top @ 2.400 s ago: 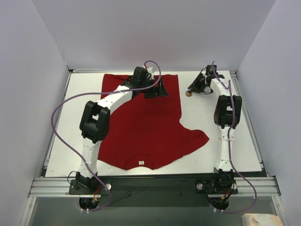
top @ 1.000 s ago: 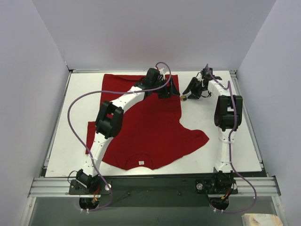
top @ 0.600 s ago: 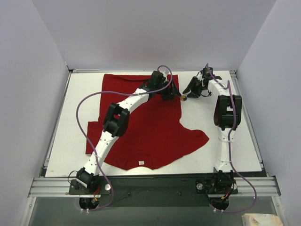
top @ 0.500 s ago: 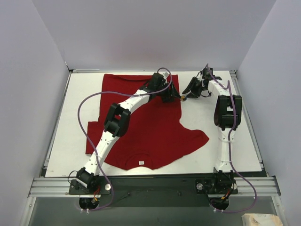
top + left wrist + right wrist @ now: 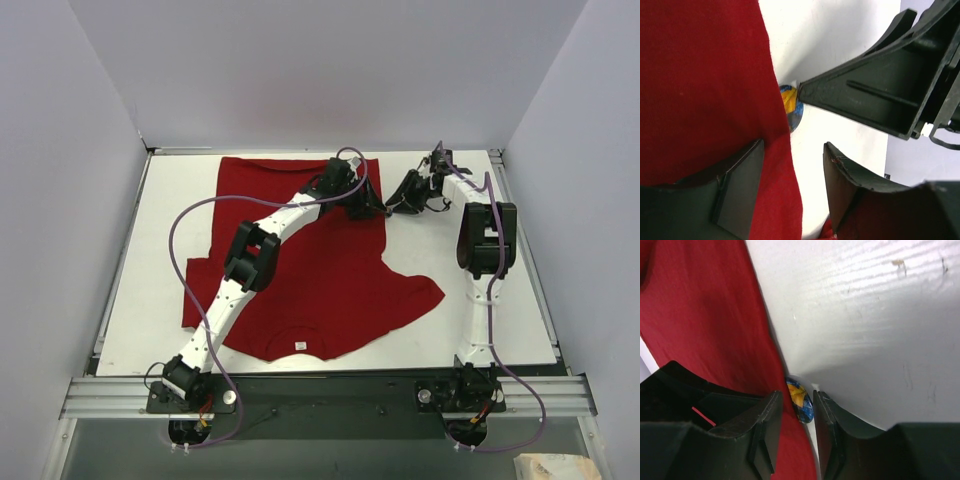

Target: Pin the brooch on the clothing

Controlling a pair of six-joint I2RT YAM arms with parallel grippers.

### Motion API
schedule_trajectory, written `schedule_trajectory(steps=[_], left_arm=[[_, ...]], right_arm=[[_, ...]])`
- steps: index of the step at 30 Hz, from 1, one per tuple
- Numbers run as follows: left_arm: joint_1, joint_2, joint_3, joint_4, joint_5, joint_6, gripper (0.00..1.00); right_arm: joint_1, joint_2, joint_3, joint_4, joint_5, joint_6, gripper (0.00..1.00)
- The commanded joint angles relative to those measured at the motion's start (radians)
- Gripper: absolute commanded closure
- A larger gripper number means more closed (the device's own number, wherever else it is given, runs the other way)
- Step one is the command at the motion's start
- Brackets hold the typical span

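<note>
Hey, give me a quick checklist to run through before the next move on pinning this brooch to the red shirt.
1. Grip: brooch between right pincer fingertips, ok.
2. Placement: brooch at shirt edge, ok.
3. Support: left pincer open, straddling that edge, ok.
4. Fabric gripped by left pincer: not ok.
5. Pin through fabric: cannot tell.

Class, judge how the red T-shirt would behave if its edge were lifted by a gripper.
T-shirt likely floppy: its outline lies wavy and flat on the table. Probably light and drapes, since the fabric edge looks thin beside the brooch.
</note>
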Motion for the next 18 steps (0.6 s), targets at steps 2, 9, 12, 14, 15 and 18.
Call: schedule_trajectory(steps=[2, 9, 12, 14, 15, 18], left_arm=[[-0.008, 0.029, 0.032, 0.003, -0.001, -0.003, 0.4], [-0.005, 0.007, 0.0, 0.039, 0.023, 0.002, 0.49], [-0.005, -0.029, -0.022, 0.051, 0.033, 0.02, 0.51], [-0.005, -0.062, -0.028, 0.045, 0.028, 0.039, 0.51], [-0.003, -0.072, -0.035, 0.037, 0.013, 0.055, 0.51], [0.0, -0.094, -0.032, 0.027, -0.018, 0.068, 0.51]], right_arm=[[0.001, -0.068, -0.082, -0.027, -0.024, 0.017, 0.68], [0.0, -0.136, -0.139, 0.003, 0.014, 0.02, 0.69], [-0.007, -0.153, -0.15, 0.004, 0.04, 0.016, 0.69], [-0.008, -0.158, -0.152, 0.003, 0.053, 0.013, 0.69], [-0.011, -0.159, -0.155, 0.004, 0.054, 0.011, 0.69], [-0.013, -0.158, -0.152, 0.013, 0.057, 0.014, 0.69]])
